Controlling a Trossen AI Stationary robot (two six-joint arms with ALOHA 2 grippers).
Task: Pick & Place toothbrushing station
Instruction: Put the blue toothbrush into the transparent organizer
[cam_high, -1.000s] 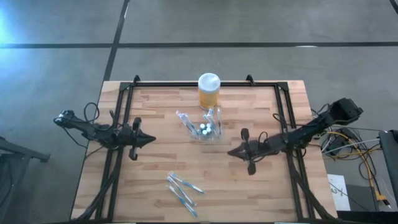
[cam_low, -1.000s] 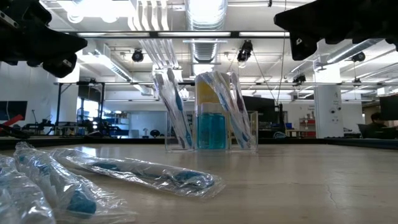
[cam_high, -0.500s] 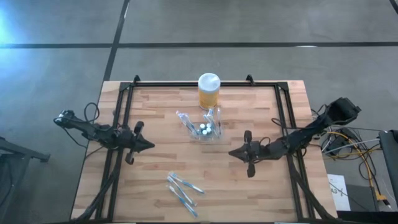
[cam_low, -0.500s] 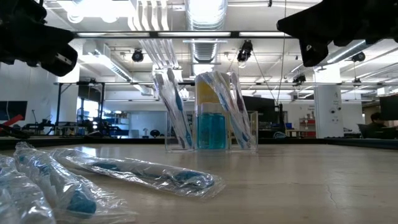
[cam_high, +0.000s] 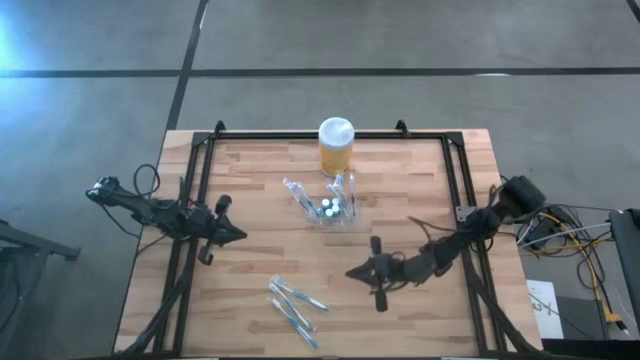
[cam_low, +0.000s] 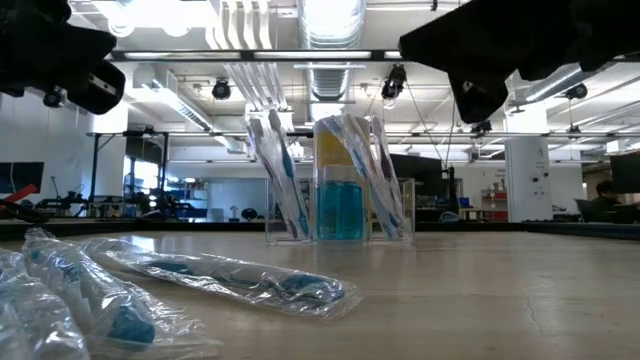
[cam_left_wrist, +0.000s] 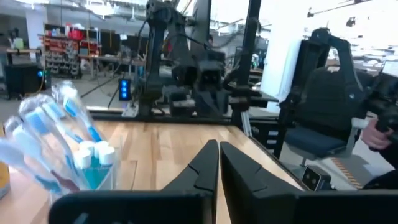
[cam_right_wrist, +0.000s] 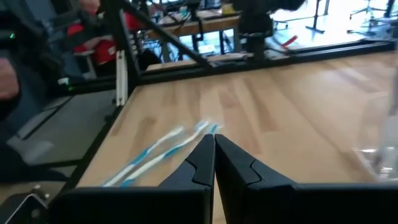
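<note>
The right hand (cam_high: 352, 272) has swung down and inward across the surface (cam_high: 250, 260) since a moment ago, and now hovers nearer the wrapped toothbrushes (cam_high: 296, 306) lying loose at the front; its fingers are pressed together, holding nothing. The left hand (cam_high: 238, 235) has barely shifted at its side, fingers together and empty too. The toothbrushing station (cam_high: 330, 204) stands upright where it was, mid-surface, just in front of the yellow jar (cam_high: 336, 148), with brushes leaning in its slots.
</note>
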